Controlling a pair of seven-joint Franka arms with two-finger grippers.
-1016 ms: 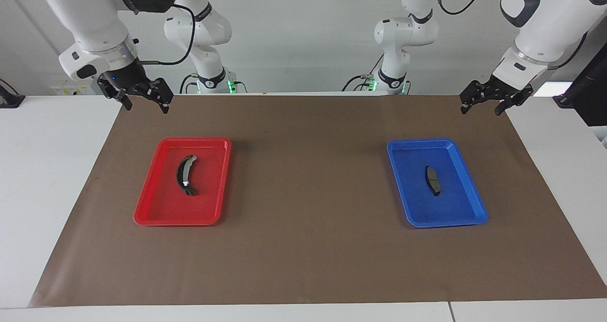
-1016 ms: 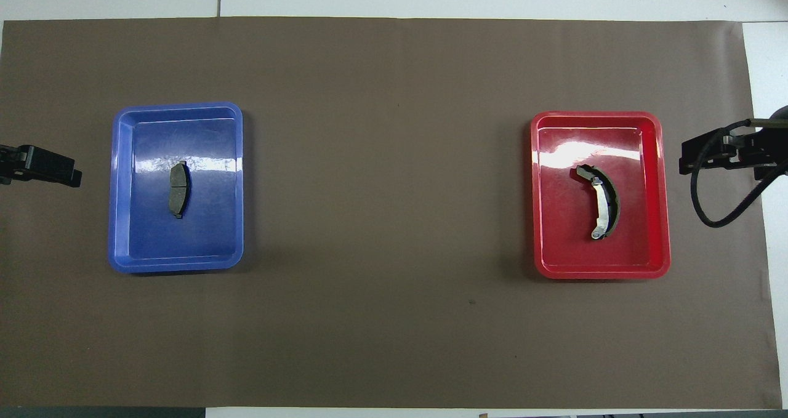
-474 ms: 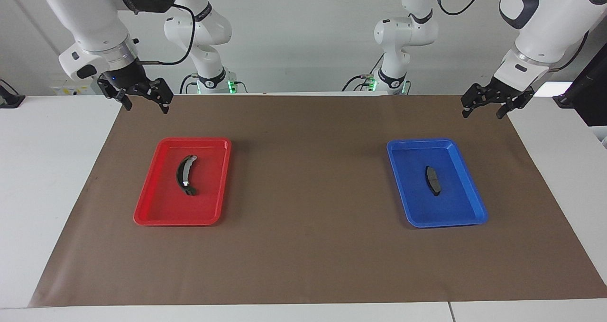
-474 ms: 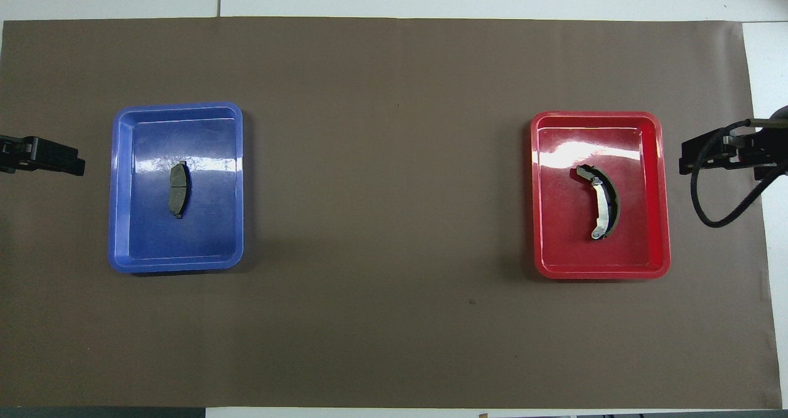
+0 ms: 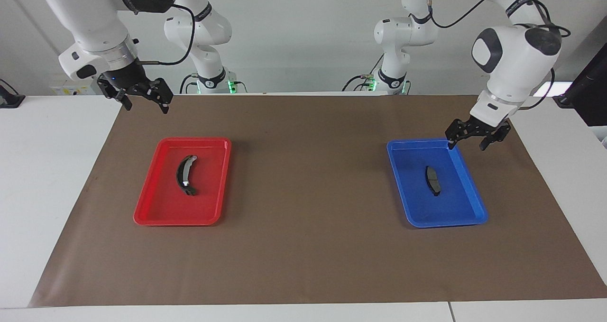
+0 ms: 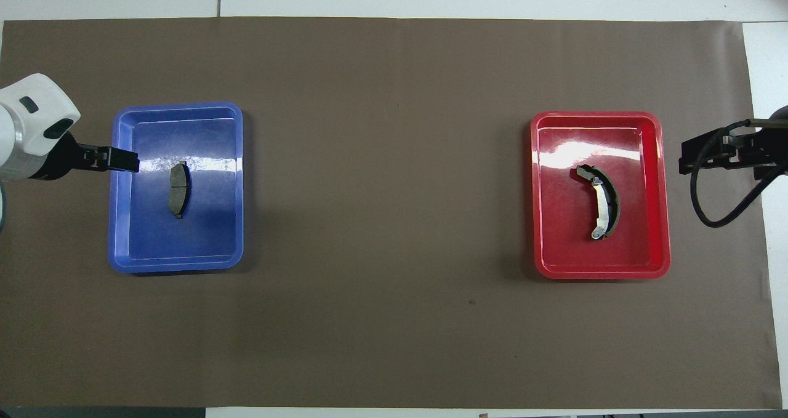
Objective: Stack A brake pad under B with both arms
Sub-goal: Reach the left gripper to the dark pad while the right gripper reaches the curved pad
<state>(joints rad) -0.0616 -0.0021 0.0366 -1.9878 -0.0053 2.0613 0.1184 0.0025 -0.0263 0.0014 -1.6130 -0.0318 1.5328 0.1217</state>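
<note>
The A brake pad [image 5: 432, 180] [image 6: 178, 189], small, flat and dark grey, lies in the middle of a blue tray [image 5: 448, 224] [image 6: 175, 267] toward the left arm's end. B [image 5: 185, 175] [image 6: 603, 210], a long black crescent with a silver strip, lies in a red tray [image 5: 173, 221] [image 6: 600, 273] toward the right arm's end. My left gripper [image 5: 467, 145] [image 6: 126, 159] hangs open and empty over the blue tray's outer rim, apart from the pad. My right gripper [image 5: 146, 107] [image 6: 692, 156] waits open and empty above the mat, beside the red tray.
Both trays sit on a brown mat [image 5: 308, 194] that covers most of the white table [image 5: 42, 179]. A black cable [image 6: 708, 212] loops down from the right arm's wrist. The wide stretch of mat between the trays is bare.
The left arm has swung down and inward, bringing its gripper from above the mat's edge to over the blue tray's rim. The right arm, both trays and both parts have stayed put.
</note>
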